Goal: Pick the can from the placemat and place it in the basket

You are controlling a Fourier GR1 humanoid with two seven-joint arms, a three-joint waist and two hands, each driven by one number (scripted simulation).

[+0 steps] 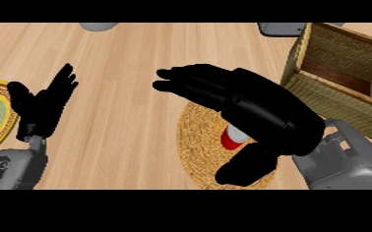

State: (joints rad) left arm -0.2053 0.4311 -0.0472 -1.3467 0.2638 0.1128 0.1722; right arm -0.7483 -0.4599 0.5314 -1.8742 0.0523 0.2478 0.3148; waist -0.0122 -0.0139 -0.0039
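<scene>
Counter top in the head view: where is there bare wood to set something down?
Bare wood lies between the left hand and the woven placemat, and along the far side. The right side is crowded: right hand over the red can, basket beyond.

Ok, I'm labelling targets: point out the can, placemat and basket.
can (pixel 234 138), head view, red side below the right hand.
placemat (pixel 198 147), head view, bare woven left part.
basket (pixel 320 96), head view, near wall.
</scene>
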